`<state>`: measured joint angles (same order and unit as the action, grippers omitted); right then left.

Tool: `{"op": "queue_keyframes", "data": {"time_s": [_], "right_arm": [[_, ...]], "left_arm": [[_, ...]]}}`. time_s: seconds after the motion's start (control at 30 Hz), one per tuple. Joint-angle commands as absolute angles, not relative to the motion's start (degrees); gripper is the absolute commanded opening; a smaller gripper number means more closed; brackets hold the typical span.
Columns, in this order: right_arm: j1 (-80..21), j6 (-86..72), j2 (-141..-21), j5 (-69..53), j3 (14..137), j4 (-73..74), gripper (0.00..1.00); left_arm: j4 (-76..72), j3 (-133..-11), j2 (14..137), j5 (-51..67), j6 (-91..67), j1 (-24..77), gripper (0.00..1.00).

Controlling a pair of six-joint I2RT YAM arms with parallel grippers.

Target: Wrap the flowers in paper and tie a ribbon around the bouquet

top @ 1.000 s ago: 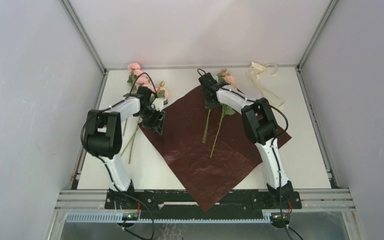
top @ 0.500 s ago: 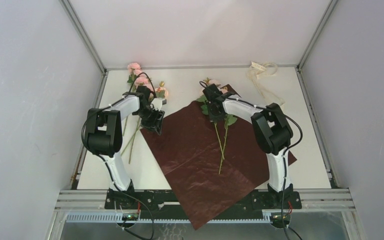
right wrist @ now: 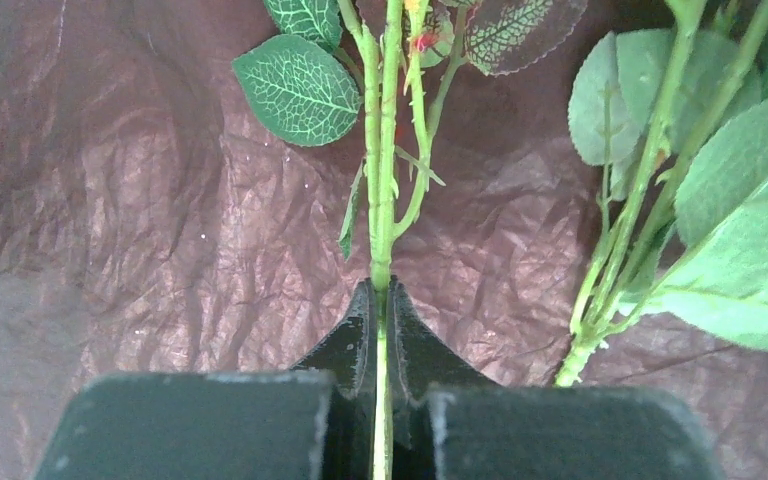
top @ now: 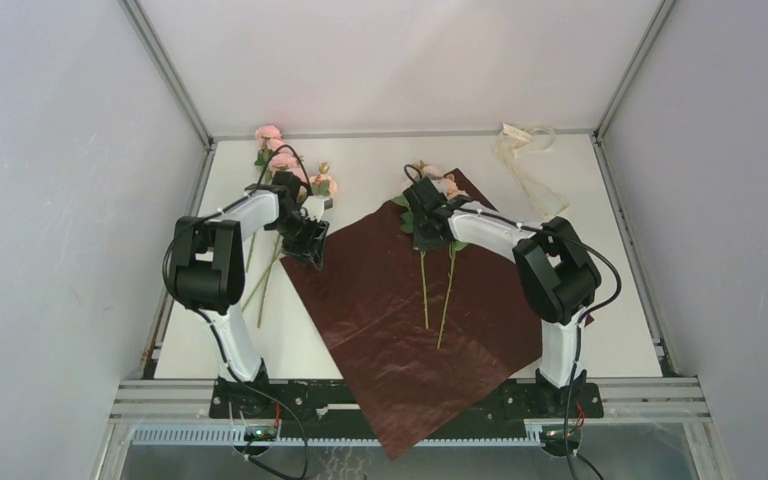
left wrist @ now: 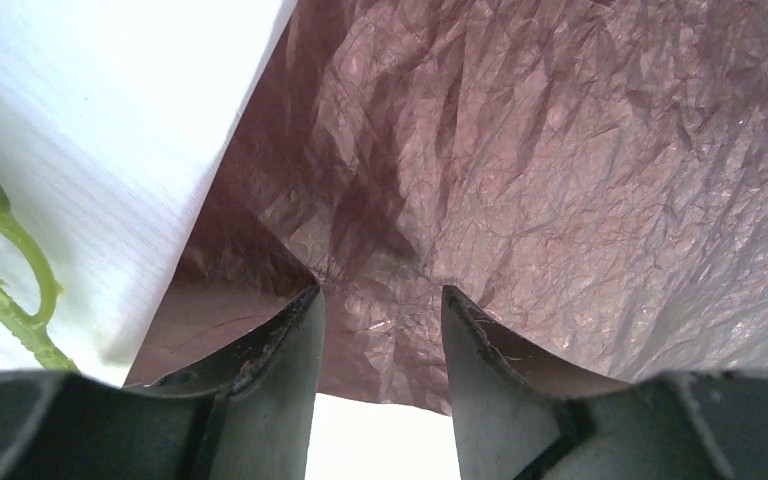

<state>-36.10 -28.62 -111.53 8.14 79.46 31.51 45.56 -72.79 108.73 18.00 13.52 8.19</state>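
Observation:
The dark red paper (top: 380,320) lies as a diamond on the white table, its near corner hanging over the front edge. Two flowers rest on it, pink blooms (top: 432,175) at the far corner and stalks (top: 447,300) pointing toward me. My right gripper (top: 423,228) (right wrist: 380,290) is shut on one green stem (right wrist: 385,150); the second stem (right wrist: 610,260) lies just to its right. My left gripper (top: 308,243) (left wrist: 380,300) stands open at the paper's left corner, and crinkled paper (left wrist: 520,150) fills the space beyond its tips. The cream ribbon (top: 525,165) lies at the far right.
More pink flowers (top: 282,160) lie on the bare table (top: 360,165) at the far left, their stalks (top: 265,280) running down beside the left arm and showing in the left wrist view (left wrist: 10,250). Metal frame rails border the table on all sides.
My right gripper closed on a stem and drew nearer, swinging the two stalks to lie straighter on the paper. The paper shifted toward the front edge. The left arm stayed put.

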Motion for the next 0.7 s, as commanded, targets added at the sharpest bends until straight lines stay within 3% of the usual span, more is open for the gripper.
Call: {"op": "queue_keyframes", "data": {"time_s": [0.0,0.13,0.3,0.43,0.6,0.67], "right_arm": [[-38.08,-35.10,-107.48,9.79,76.28,25.62,0.02],[-38.28,-34.91,-107.44,9.59,76.17,27.90,0.28],[-37.25,-31.76,-102.13,13.37,76.11,32.52,0.40],[-32.99,-30.66,-99.55,15.20,74.07,35.83,0.42],[-26.42,-30.23,-96.87,12.84,68.25,35.80,0.38],[-23.16,-30.11,-96.71,10.23,66.19,34.63,0.31]], "left_arm": [[44.83,-73.35,108.19,18.76,13.17,8.17,0.51],[45.52,-73.37,106.48,20.07,14.33,8.09,0.51],[48.16,-74.73,100.69,22.61,17.68,7.78,0.55],[50.44,-76.10,98.54,22.50,18.67,6.96,0.56],[51.26,-71.75,96.22,19.21,21.16,9.72,0.54],[51.22,-69.90,96.38,15.01,23.74,15.00,0.54]]}}
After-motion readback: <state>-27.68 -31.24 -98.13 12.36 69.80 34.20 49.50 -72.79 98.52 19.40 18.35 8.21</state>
